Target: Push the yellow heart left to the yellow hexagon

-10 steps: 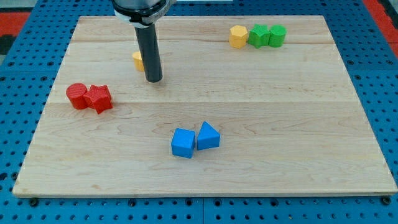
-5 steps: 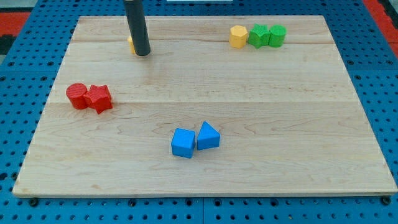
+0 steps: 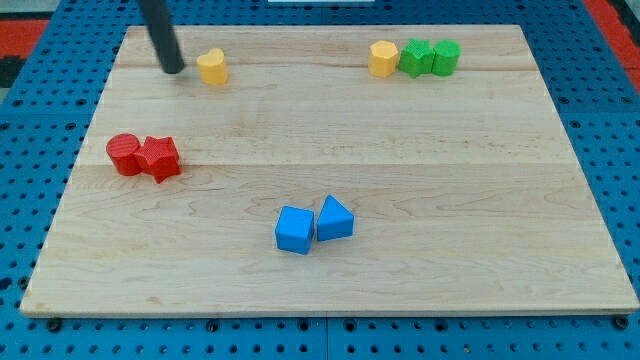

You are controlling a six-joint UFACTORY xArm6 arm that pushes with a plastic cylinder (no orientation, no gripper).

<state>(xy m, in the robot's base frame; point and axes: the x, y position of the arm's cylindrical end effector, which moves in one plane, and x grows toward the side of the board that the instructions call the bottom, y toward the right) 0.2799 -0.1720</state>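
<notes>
Your view: my tip (image 3: 173,70) rests just left of the yellow heart (image 3: 212,68), near the board's (image 3: 330,290) top edge — no fingers, only a bare rod. The yellow hexagon (image 3: 382,59) sits well right, touching two green blocks (image 3: 430,57) — bare wood between heart and hexagon.

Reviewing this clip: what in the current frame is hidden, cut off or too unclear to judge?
- Rod above my tip: cut off by the view's top edge; arm unseen.
- Contact between my tip and the yellow heart: a slight gap seems to show, too small to confirm.
- Two green blocks beside the yellow hexagon: pressed together, shapes unclear.
</notes>
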